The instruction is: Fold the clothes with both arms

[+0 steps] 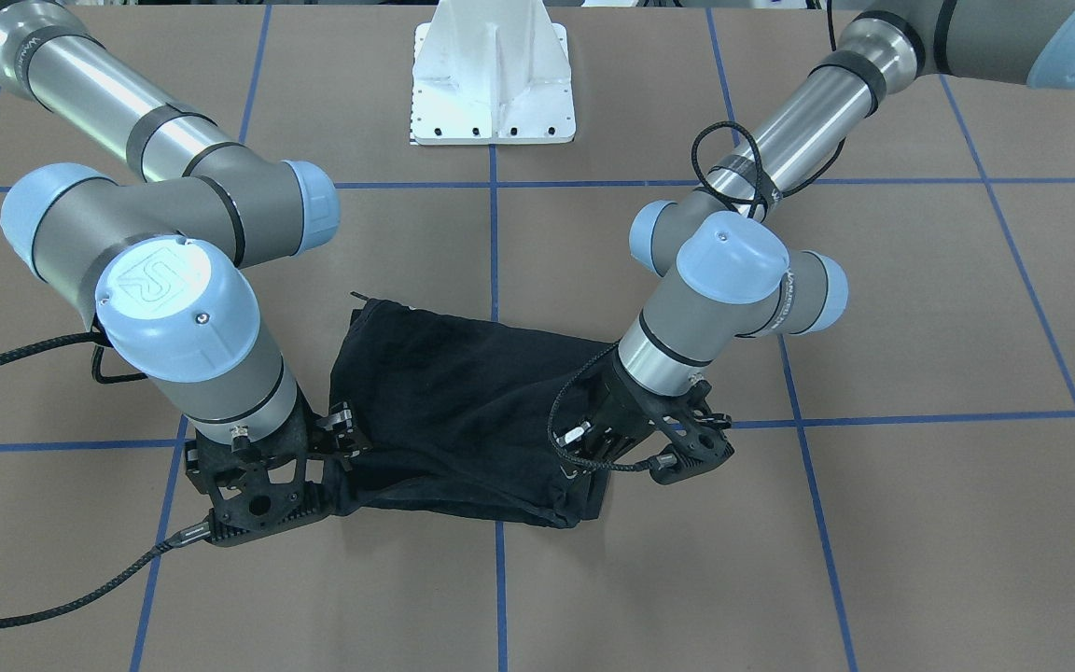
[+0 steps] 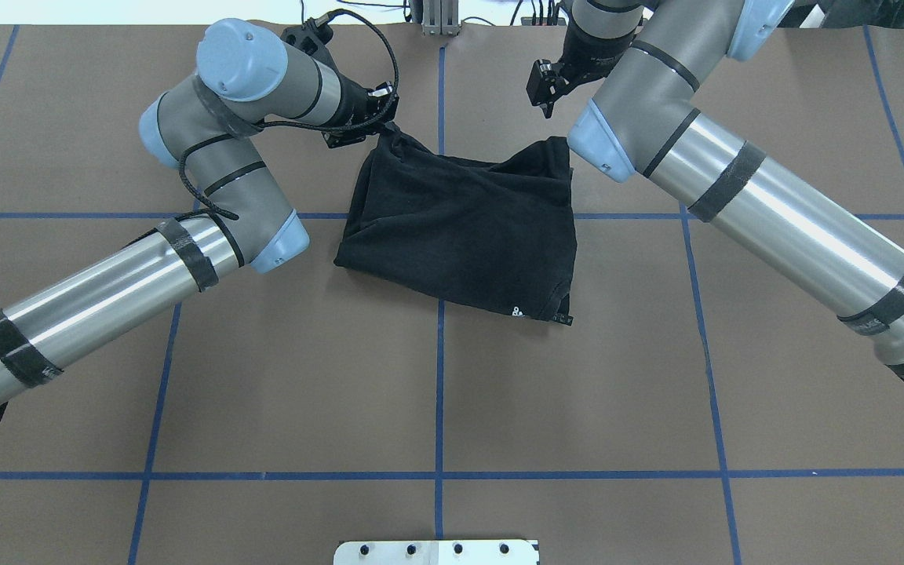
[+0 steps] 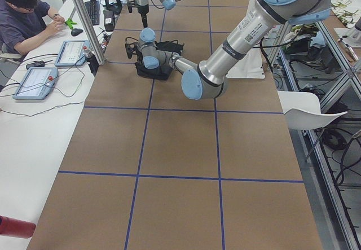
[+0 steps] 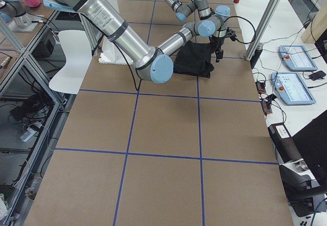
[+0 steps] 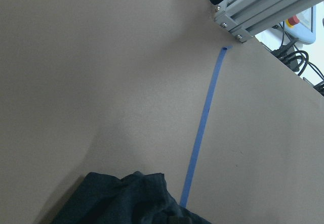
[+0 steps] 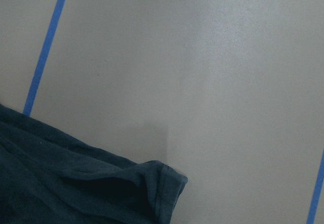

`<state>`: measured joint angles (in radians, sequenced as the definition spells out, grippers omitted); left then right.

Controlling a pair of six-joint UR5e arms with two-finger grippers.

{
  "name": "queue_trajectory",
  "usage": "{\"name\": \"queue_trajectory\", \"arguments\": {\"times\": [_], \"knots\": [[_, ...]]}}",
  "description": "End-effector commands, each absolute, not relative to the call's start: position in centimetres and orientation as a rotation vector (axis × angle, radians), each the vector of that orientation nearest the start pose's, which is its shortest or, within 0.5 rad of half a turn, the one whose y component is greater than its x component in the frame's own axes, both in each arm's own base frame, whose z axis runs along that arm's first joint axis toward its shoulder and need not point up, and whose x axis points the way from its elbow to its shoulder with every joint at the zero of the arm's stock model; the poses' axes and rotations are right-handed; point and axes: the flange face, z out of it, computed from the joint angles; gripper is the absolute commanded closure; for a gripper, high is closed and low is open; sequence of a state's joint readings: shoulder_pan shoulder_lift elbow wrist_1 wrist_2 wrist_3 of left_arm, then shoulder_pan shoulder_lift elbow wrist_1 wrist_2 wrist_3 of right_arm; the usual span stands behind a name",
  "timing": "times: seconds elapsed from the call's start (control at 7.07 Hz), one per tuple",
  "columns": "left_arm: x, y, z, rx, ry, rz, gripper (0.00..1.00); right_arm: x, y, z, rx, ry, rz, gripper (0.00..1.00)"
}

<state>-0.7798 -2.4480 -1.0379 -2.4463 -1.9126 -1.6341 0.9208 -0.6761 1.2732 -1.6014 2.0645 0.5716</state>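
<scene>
1. The shirt [image 2: 460,227] is lying plain-black side up as a rough folded rectangle. It's sitting on the far middle of the table [image 2: 264,377], straddling the centre tape line [image 2: 439,377].
2. My left gripper [image 2: 380,131] is pinching the far corner on my left side. The cloth is pulling up into a point there, so I'm reading this as carrying that corner into the next fold.
3. My right gripper [image 2: 546,90] is hanging just off the other far corner, fingers looking spread and gripping nothing. That corner is folded over and sticking up in a ridge. I'm probably lining up a matching grab.
4. The near edge, with the small white label [image 2: 516,312], is resting free and a bit wrinkled.
5. Around me, the white mount [image 1: 493,79] is sitting well clear, a frame post [image 5: 243,9] is standing past the far edge, and a person [image 3: 25,18] is working at the side desk.
6. My left wrist cable [image 1: 553,411] is looping right beside the cloth, so I'm flagging a snag risk. Pulling on one corner alone would skew the fold.
</scene>
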Motion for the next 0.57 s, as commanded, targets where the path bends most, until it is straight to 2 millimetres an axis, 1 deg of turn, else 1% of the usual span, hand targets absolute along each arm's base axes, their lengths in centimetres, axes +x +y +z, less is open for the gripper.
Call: {"name": "queue_trajectory", "arguments": {"times": [0.0,0.28,0.42], "knots": [[52.2,-64.2,23.1,0.14,1.259,-0.508,1.0,-40.7,-67.9,22.9,0.179,-0.712,-0.214,0.0],[54.6,-62.5,22.0,0.123,1.271,-0.476,1.0,-40.7,-67.9,23.1,0.178,-0.709,-0.213,0.0],[55.1,-62.9,22.6,0.12,1.259,-0.479,1.0,-40.6,-68.0,23.1,0.179,-0.711,-0.213,0.0]]}}
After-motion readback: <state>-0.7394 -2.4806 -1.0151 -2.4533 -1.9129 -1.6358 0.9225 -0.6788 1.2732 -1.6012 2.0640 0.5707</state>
